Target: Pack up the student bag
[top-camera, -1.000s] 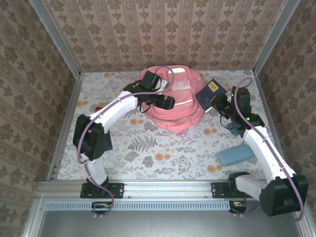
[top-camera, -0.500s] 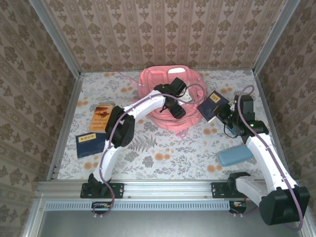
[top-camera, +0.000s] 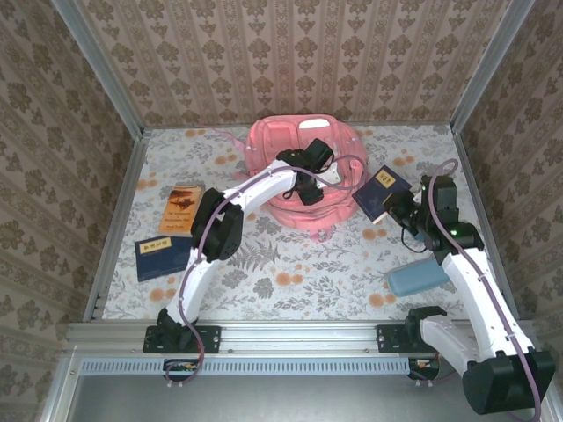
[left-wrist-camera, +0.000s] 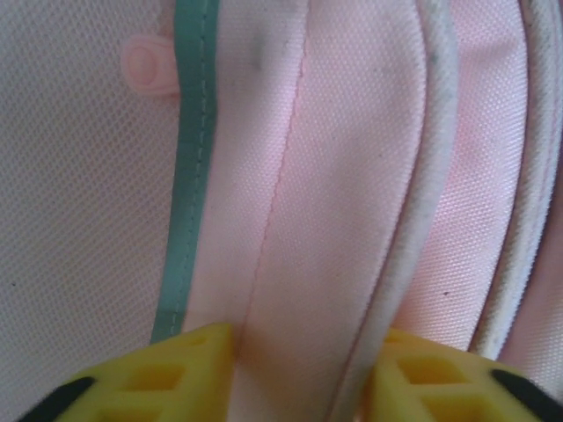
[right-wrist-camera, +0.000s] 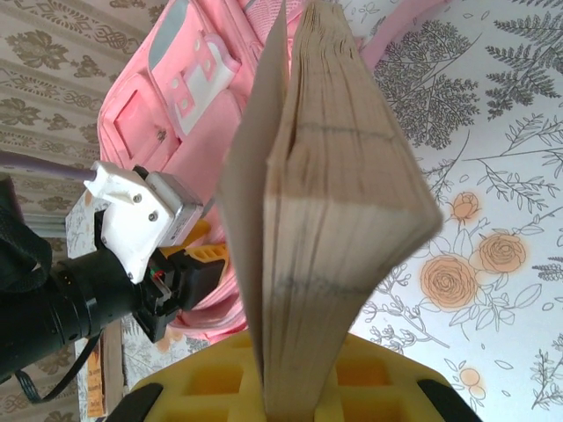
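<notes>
Student bag (top-camera: 274, 141) at tabletop's (top-camera: 290, 259) far edge — left jaws pinching its fabric, right jaws clamping blue book (top-camera: 381, 190)

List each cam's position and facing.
Top external: above, behind the bases, looking down; both arms show, left gripper on the student bag, right gripper holding the blue book.
Left wrist: left arm, close on bag fabric pinched between its yellow fingers.
Right wrist: right arm, looking past the held book toward the bag; own fingers at bottom.
Shared: top and right wrist both show bag, book, left gripper.
</notes>
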Controlling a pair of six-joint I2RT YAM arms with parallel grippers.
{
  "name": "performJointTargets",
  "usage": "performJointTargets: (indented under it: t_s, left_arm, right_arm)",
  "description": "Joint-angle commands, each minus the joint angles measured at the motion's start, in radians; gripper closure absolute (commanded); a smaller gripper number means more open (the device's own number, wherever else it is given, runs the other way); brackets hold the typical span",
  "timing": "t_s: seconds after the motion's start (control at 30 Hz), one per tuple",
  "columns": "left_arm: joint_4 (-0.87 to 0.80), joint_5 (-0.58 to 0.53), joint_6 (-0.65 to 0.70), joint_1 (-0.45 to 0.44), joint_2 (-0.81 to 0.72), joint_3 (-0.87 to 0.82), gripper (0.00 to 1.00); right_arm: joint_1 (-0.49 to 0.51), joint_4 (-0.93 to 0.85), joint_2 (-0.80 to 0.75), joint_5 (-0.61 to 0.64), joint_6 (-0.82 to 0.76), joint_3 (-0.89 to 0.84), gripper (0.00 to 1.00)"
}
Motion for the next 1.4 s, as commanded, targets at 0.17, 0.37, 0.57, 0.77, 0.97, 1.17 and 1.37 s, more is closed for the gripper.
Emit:
performJointTargets:
  t_s: [0.17,0.37,0.57,0.77,0.97,1.17,1.37]
  left_arm:
    - [0.089,-0.125,0.037,-0.029,-0.115,0.004,0.91]
    - [0.298,-0.234,-0.044,-0.043,-0.263,-0.071,0.97]
    - [0.383,-0.279,-0.136,-0.047,-0.329,-0.067,1.0]
    - [0.424,-0.263,-0.177,-0.068,-0.368,-0.077,1.0]
    - [0.404,-0.199,-0.247,-0.083,-0.42,-0.067,1.0]
    - [0.366,-0.223,-0.278,-0.104,-0.436,-0.022,1.0]
    - [0.367,-0.231,-0.298,-0.106,-0.459,-0.022,1.0]
  right_arm:
    - [-0.004,-0.092,-0.103,0.023,0.004,0.021,0.94]
    - [-0.004,-0.171,-0.144,0.033,0.004,0.053,0.94]
    - [-0.005,-0.05,-0.187,-0.134,0.07,0.024,0.94]
    - [0.01,0.171,-0.156,-0.247,0.218,-0.064,0.94]
    - [0.104,0.358,-0.066,-0.17,0.281,-0.101,0.94]
    - [0.224,0.628,0.128,-0.018,0.338,-0.115,0.94]
    - [0.281,0.866,0.325,0.183,0.303,-0.093,0.95]
